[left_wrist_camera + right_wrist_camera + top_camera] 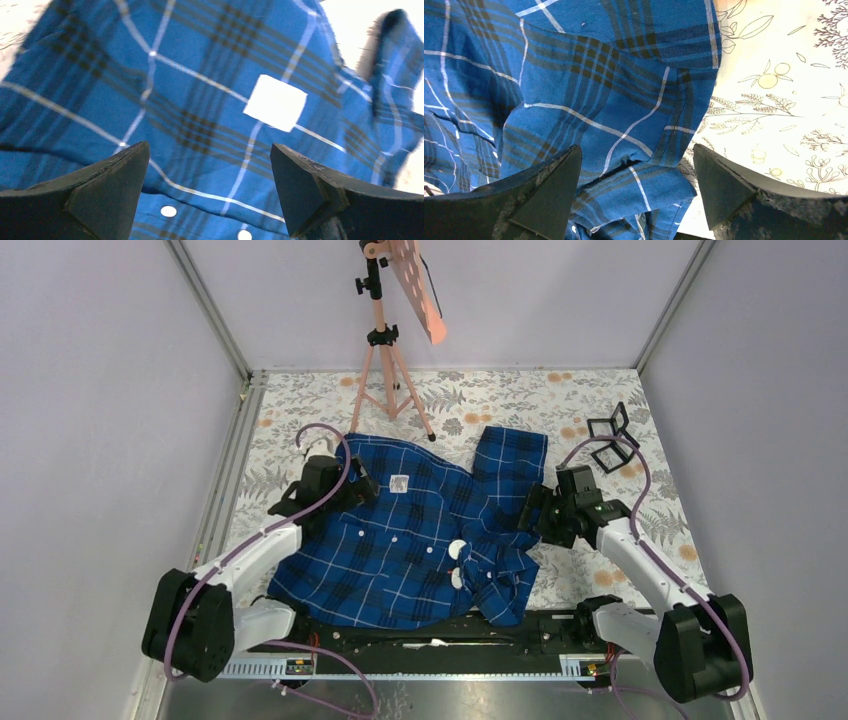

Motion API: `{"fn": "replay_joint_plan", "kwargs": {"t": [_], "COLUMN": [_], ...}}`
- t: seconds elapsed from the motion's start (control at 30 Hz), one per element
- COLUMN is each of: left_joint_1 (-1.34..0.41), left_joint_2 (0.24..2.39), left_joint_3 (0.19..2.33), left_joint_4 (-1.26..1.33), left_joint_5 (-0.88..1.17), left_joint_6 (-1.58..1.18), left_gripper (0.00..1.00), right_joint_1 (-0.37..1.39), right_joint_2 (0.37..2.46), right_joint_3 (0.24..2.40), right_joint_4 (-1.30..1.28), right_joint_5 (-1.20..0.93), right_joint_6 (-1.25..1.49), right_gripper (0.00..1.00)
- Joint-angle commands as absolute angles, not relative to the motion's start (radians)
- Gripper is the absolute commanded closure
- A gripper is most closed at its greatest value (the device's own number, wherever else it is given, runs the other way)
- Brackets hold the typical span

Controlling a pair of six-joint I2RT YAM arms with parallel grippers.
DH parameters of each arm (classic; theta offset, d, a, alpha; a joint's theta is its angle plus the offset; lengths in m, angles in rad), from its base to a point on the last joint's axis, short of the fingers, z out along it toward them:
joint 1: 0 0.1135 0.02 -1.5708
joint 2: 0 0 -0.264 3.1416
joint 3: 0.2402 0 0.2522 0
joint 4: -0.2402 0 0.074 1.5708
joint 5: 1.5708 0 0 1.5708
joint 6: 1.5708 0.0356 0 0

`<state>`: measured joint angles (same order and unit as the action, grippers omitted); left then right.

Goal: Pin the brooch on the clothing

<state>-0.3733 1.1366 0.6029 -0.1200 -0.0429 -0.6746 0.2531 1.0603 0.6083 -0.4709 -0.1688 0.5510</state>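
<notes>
The dark-blue plaid shirt [400,550] lies spread on the flowered table cover, a white square patch on its body facing up. Two small white round pieces [456,550] rest on it right of the button row; I cannot tell if they are the brooch. My left gripper [362,484] is open and empty just above the shirt's left side; in the left wrist view [210,165] the patch [276,102] and white buttons [168,211] lie below it. My right gripper [531,514] is open and empty over the shirt's folded right edge [624,125].
A pink tripod stand [384,338] with a tilted pink board stands at the back. A small black folding frame [612,437] sits at the back right. The flowered cover [500,400] is bordered by pale lavender walls on three sides.
</notes>
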Motion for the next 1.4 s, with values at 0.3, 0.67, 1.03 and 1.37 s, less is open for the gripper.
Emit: {"fn": "replay_joint_plan", "kwargs": {"t": [0.3,0.67,1.03,1.37], "left_joint_1": [-0.323,-0.233,-0.212,-0.332], "left_joint_2": [1.451,1.534,1.541,1.429], "left_joint_3": [0.630,0.727,0.747,0.838], "left_joint_4": [0.039,0.004,0.008,-0.148], "left_joint_5": [-0.126,-0.112,-0.039,-0.041], "left_joint_6": [-0.754,-0.690,-0.681,-0.613], "left_gripper": [0.08,1.00,0.98,0.38], "right_joint_1": [0.245,0.116,0.040,0.040], "right_joint_2": [1.246,1.380,1.467,1.171], "right_joint_3": [0.582,0.716,0.862,0.798], "right_joint_4": [-0.255,-0.241,-0.309,-0.554], "right_joint_5": [-0.275,-0.215,-0.256,-0.220], "right_joint_6": [0.626,0.539,0.445,0.407], "right_gripper": [0.49,1.00,0.76,0.23]}}
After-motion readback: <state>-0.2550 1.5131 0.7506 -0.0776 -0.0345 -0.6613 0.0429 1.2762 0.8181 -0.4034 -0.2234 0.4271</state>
